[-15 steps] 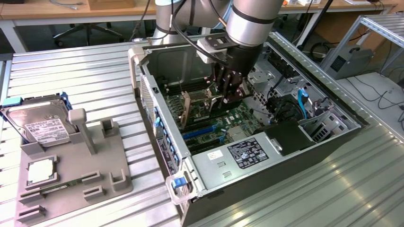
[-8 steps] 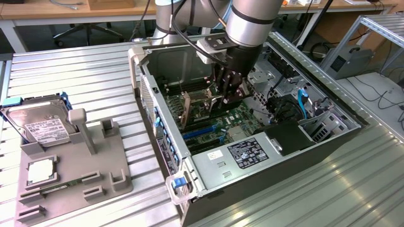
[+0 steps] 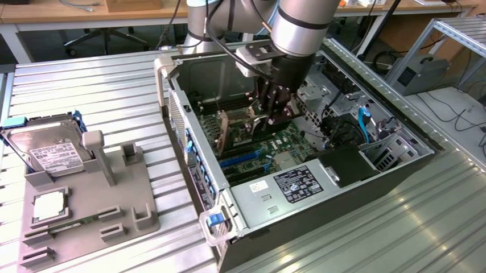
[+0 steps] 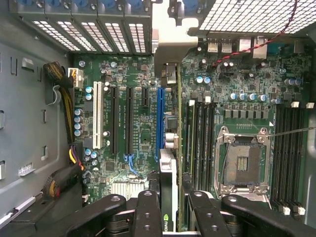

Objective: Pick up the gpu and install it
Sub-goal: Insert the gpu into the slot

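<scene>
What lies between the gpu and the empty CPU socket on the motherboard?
In the wrist view, a row of long black memory slots lies between the gpu, gripped by the end effector, and the CPU socket.

Hard drive [image 3: 47,149] in blue caddy [image 3: 15,122] at grey fixture [image 3: 83,193]; processor [image 3: 49,206], memory stick [image 3: 72,226] lying on fixture.
</scene>
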Available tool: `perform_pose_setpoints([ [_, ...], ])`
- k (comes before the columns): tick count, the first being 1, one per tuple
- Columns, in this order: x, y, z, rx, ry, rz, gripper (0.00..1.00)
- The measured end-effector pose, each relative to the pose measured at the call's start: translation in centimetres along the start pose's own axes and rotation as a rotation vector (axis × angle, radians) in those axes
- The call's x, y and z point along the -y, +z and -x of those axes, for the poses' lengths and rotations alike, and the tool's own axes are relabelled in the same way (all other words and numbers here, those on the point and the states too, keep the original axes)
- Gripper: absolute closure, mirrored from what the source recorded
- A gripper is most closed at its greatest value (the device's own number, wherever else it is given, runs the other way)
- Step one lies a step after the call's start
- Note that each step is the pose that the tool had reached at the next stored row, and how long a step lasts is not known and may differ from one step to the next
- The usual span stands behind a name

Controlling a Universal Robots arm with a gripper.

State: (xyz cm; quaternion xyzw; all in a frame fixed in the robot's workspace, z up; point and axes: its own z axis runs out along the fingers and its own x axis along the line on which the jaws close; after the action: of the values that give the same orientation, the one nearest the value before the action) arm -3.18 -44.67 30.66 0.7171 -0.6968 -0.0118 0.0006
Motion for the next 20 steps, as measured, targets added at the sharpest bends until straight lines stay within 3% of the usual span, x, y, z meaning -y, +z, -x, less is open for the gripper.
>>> perform_pose_setpoints([
  [6,-0.14,0.00,-0.41,0.0000,0.000,-0.0003,0.73],
  [14,-0.36,0.60,-0.42,-0.0004,0.000,-0.0134,0.73],
  [20,-0.54,0.86,-0.55,-0.0004,0.000,-0.0138,0.73],
])
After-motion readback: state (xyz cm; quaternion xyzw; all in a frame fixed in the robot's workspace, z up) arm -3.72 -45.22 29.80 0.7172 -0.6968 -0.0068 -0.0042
